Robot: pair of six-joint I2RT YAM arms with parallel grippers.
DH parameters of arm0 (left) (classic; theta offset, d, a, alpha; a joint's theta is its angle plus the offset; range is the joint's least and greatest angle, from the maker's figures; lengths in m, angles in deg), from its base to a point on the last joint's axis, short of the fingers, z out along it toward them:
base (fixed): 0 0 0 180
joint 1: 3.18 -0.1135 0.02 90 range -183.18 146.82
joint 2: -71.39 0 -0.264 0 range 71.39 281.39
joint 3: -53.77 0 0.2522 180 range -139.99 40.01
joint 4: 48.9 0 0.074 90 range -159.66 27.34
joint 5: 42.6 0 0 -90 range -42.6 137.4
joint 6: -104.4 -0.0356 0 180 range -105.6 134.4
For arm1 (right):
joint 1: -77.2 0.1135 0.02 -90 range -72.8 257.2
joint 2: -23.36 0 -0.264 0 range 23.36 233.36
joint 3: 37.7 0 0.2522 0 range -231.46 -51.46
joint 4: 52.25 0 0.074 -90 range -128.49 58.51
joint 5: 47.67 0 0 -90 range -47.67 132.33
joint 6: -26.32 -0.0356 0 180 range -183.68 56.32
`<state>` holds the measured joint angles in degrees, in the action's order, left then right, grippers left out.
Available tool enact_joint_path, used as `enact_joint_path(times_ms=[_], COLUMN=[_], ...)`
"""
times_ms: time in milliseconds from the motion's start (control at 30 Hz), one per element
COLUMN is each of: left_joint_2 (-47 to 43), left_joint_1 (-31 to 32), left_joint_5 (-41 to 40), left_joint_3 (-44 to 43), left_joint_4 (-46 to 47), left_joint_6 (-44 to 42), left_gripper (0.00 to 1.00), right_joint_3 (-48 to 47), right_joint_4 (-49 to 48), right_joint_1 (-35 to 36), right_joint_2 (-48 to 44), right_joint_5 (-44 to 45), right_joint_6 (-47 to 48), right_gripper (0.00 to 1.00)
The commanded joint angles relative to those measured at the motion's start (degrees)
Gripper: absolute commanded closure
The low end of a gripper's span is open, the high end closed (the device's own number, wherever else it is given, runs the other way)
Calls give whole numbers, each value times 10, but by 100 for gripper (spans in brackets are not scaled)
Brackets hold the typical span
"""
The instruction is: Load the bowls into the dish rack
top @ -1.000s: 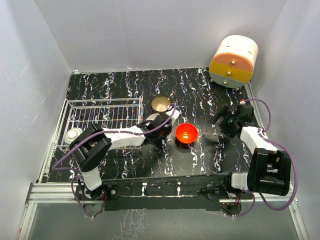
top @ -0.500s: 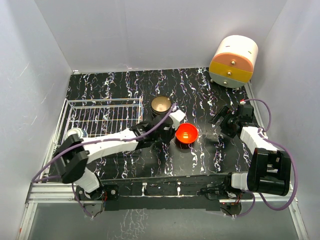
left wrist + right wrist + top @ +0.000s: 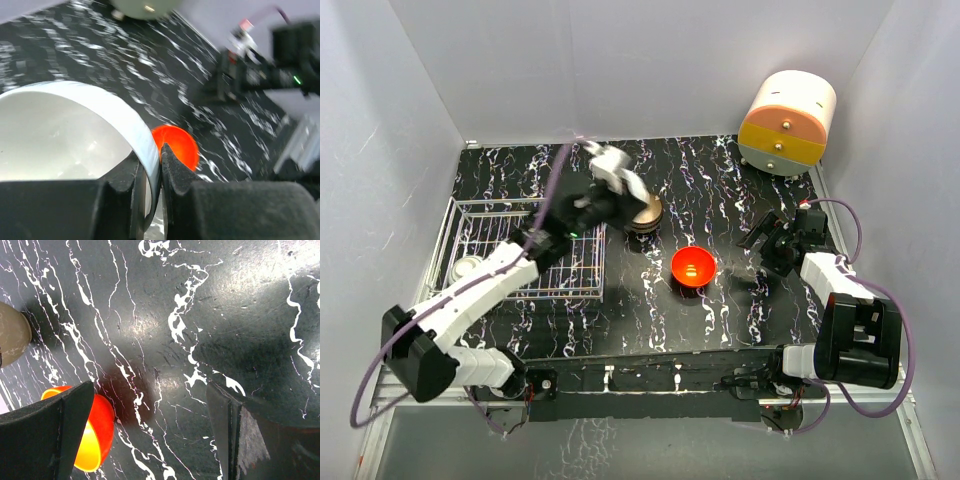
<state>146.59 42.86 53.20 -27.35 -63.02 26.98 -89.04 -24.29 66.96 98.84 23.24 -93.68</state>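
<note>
One white bowl (image 3: 60,135) pinched by rim in left gripper (image 3: 151,161), held up over table's far-middle. Dish rack (image 3: 520,203) lies toward left edge, left arm nearer. Right gripper (image 3: 150,420) wide open, empty, near right edge.

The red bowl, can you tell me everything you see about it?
The red bowl is small, round and shiny, red-orange outside and brighter orange inside. It looks empty and stands upright on the black, white-veined table, near the middle. Nothing touches it. The brown bowl sits apart behind it, the open right hand is off to its right, and the left hand, clamped on the white bowl, is away from it.
</note>
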Motion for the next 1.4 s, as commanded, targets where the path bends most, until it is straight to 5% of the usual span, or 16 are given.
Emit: enact_joint_path(times_ms=[0, 167, 300, 533, 900, 1367], left_joint_2=[-79, -99, -91, -38, 36, 81], left_joint_1=[-177, -301, -385, -452, -468, -497], left_joint_5=[134, 240, 312, 358, 346, 337], left_joint_3=[61, 130, 238, 358, 456, 524], left_joint_4=[109, 206, 384, 640, 796, 802], left_joint_6=[92, 181, 317, 499, 578, 571], left_gripper=[100, 100, 100, 100, 100, 100], right_joint_3=[1, 2, 9, 8, 13, 10], right_joint_4=[-20, -14, -20, -20, -30, -33], right_joint_1=[-3, -2, -2, -2, -2, -2], right_joint_2=[-23, -32, -25, -22, -13, -6], right_joint_5=[-7, 0, -7, -1, -4, -3], right_joint_6=[4, 7, 7, 11, 8, 10], right_gripper=[2, 2, 2, 2, 2, 2])
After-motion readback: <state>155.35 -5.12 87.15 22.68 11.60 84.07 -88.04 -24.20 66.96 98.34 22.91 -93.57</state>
